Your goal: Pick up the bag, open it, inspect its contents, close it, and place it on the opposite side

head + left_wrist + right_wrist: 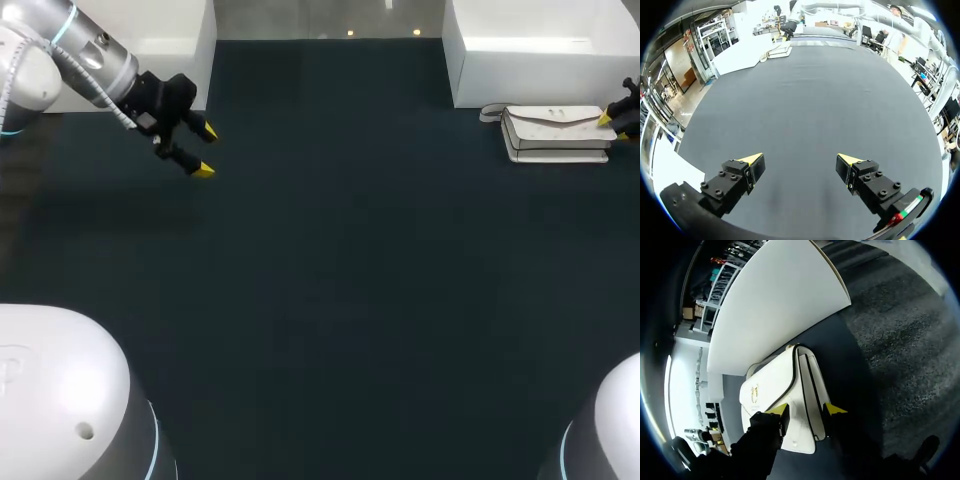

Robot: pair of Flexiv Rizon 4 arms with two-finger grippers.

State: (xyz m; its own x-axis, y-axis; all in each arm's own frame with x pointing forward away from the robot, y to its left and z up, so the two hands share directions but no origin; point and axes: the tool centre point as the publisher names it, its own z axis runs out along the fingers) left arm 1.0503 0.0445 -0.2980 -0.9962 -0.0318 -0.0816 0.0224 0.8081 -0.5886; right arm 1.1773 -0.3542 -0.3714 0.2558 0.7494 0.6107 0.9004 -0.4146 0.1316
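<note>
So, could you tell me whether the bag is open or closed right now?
Closed. The bag has its flap folded down flat over its front; no opening shows in the head or right wrist view.

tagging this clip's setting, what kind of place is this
Probably a robot lab's test bench, not a home or shop: the left gripper hangs open over a dark-matted table, and the right gripper is at a white bag laid out like a prop.
</note>
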